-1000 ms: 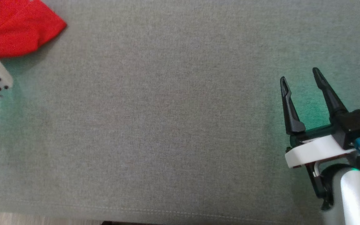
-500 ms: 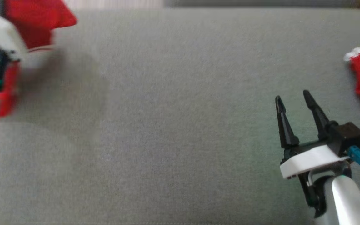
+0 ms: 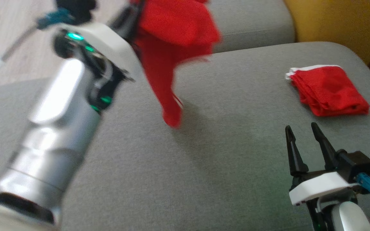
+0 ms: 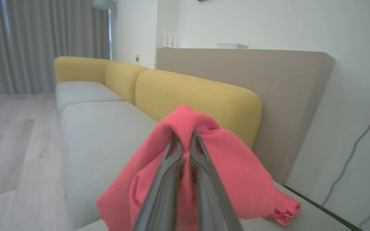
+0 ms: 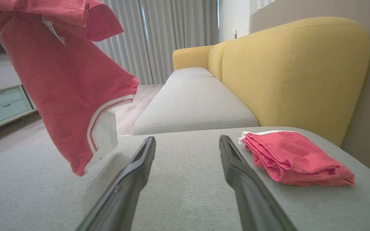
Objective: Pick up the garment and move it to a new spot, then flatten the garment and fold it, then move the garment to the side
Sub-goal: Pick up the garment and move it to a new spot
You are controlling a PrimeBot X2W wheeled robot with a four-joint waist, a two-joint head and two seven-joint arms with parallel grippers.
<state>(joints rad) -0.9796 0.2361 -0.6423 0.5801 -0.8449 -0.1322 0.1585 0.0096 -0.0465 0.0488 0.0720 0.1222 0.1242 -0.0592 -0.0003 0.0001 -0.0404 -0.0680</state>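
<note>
Left gripper (image 4: 184, 136): both dark fingers drawn together with only a sliver between them, clamped on a bunched fold of the red garment (image 4: 230, 179). Cloth drapes over and down both sides of the fingertips. In the head view the fingers are buried in the fabric, and the silver left forearm (image 3: 59, 122) is motion-blurred.

Red garment (image 3: 172, 32): held up off the grey seat cushion (image 3: 204, 176) and hanging below the left gripper in a long drooping tail. White stripe trim and a white patch show near its lower edge in the right wrist view (image 5: 66, 96). The lowest corner hangs close above the cushion. It looks clear of the surface from the right wrist, though the head view is too blurred to confirm this.

Right gripper (image 3: 301, 127): fingers spread wide and nothing between them, low over the grey cushion. The hanging garment is ahead of it and off to its left, well apart. From its own wrist camera the fingers (image 5: 140, 166) frame bare cushion fabric (image 5: 185, 192).

Second item: a folded red garment (image 3: 329, 91) with a white edge lies flat on the cushion. It is ahead of the right gripper and slightly to its right, near but not touching (image 5: 294, 157).

Surroundings: the yellow sofa backrest (image 5: 294, 70) rises beyond the folded piece, on the right gripper's right side. Seen past the left gripper, the same backrest (image 4: 198, 93) runs along further grey seat cushions. Grey curtains (image 5: 172, 35) hang at the far end of the room.
</note>
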